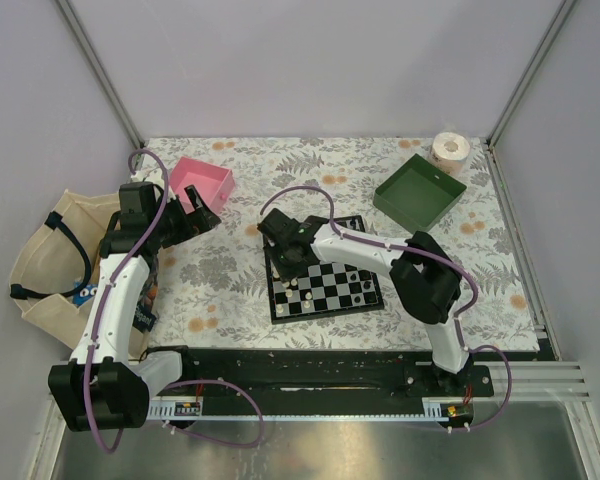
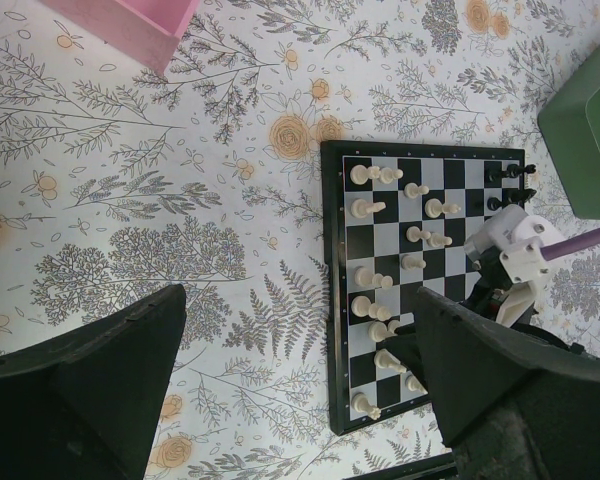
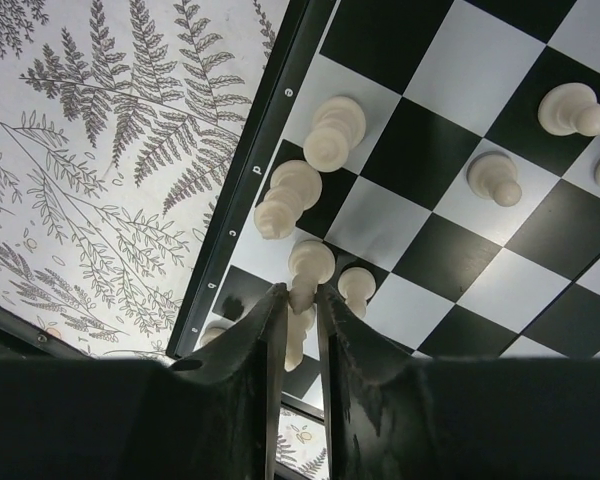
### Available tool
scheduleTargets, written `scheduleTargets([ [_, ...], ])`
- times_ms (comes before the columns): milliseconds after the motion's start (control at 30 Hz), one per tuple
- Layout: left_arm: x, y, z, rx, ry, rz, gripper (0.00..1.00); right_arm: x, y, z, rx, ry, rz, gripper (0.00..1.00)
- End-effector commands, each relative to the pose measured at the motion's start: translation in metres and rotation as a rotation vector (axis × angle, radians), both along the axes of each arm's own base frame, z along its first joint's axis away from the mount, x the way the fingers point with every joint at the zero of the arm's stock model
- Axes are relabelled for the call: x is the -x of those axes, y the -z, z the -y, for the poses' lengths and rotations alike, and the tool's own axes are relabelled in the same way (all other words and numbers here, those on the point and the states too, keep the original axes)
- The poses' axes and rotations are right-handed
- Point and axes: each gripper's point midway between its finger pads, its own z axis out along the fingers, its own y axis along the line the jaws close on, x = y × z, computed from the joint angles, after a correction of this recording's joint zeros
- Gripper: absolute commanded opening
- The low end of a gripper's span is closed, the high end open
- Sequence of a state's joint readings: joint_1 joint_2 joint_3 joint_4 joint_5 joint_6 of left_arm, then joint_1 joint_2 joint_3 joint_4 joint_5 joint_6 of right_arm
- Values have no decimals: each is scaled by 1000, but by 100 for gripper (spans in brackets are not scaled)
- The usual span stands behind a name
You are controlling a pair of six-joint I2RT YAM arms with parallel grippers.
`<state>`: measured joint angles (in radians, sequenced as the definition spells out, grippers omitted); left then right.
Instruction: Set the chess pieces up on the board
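Note:
The board [image 1: 325, 300] lies in the middle of the floral table, with my right gripper [image 1: 280, 240] low over its left edge. In the right wrist view the gripper [image 3: 302, 292] is shut on a cream-white chess piece [image 3: 310, 262], a finger pressing each side of its stem, near the board [image 3: 430, 250] border. Other white chess pieces [image 3: 332, 130] stand on nearby squares. My left gripper [image 1: 202, 215] hangs open near the pink tray. Its wrist view looks past that empty gripper [image 2: 300, 330] at the board [image 2: 332, 300], with white pieces [image 2: 365, 208] on it and black pieces [image 2: 500, 175] at its far corner.
A pink tray [image 1: 205, 180] sits at the back left and a green tray [image 1: 420, 192] at the back right. A tape roll [image 1: 450, 150] stands in the far right corner. A cloth bag [image 1: 50, 260] lies off the table's left edge.

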<state>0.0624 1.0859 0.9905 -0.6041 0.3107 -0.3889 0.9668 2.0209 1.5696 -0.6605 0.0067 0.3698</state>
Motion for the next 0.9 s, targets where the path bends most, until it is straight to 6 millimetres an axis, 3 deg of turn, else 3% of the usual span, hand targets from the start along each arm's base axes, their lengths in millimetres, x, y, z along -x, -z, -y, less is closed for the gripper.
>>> scheduleTargets([
  [0, -5, -13, 2, 1, 19, 56, 99, -3, -13, -12, -27, -20, 20, 24],
  [67, -5, -13, 2, 0, 20, 56, 99, -2, -16, -12, -30, -23, 23, 17],
  [167, -5, -13, 2, 1, 19, 57, 99, -1, -22, -13, -39, -26, 30, 14],
  [400, -5, -13, 2, 1, 19, 57, 99, 5, -30, -20, -58, -36, 37, 13],
  [867, -5, -13, 3, 4, 22, 54, 99, 4, -23, -27, -57, -32, 44, 15],
])
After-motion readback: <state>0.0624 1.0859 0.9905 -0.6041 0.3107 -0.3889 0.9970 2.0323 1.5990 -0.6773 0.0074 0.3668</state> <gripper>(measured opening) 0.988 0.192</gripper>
